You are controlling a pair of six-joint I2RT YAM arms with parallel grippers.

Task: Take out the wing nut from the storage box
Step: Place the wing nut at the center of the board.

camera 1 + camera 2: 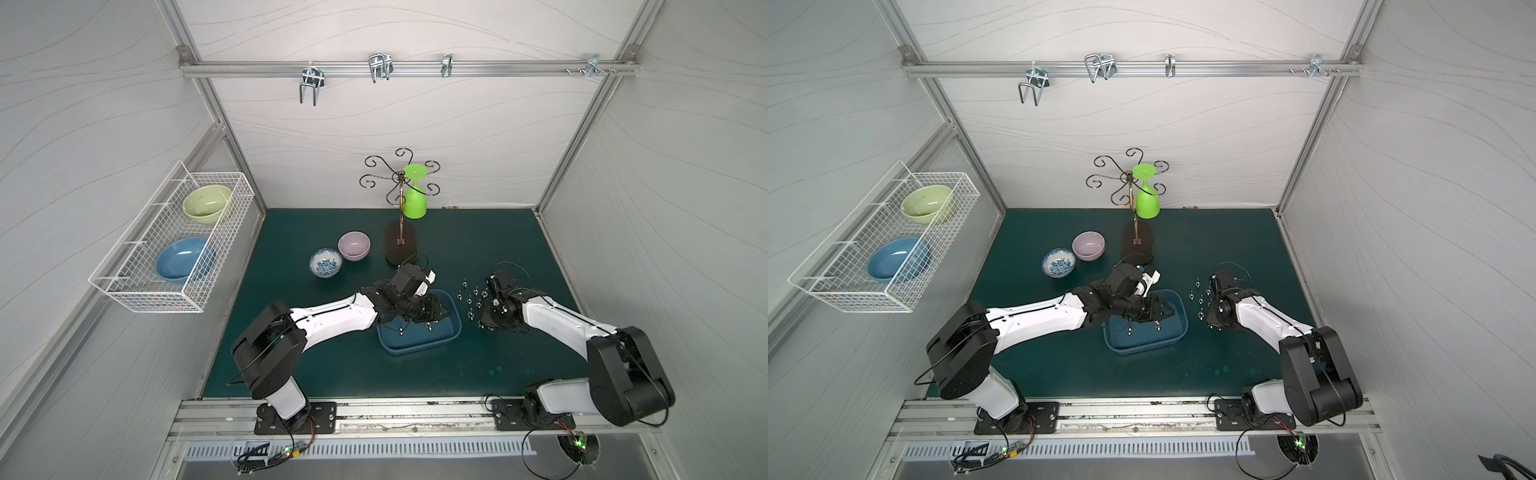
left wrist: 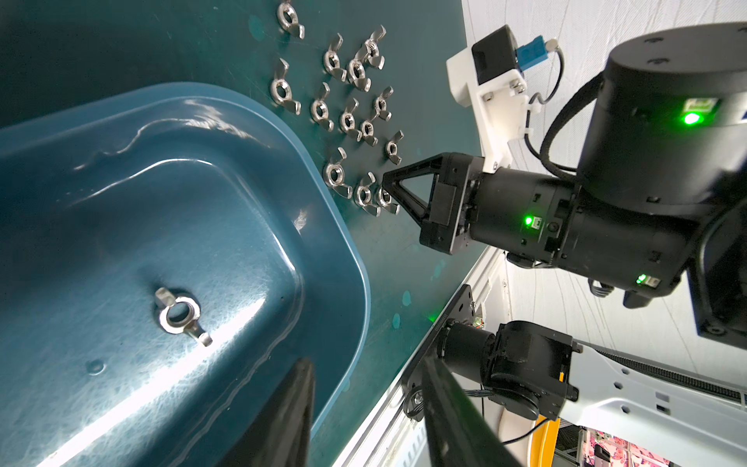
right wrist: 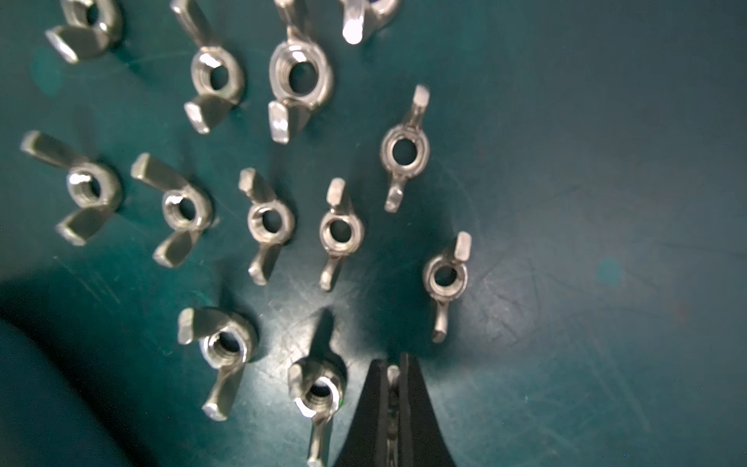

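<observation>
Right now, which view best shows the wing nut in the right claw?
Right wrist: the wing nut is pinched between the right claw's tips, close up. Left wrist shows it small at the claw tip; in both top views, too small to tell.

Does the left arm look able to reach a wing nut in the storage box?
Probably yes: the left gripper hangs over the storage box, fingers parted, and a wing nut lies uncovered on its floor; the right gripper is outside it.

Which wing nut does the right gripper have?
The wing nut at the cluster's robot-side edge: its wing stands clamped between the right gripper's shut jaws; the others lie loose on the mat.
</observation>
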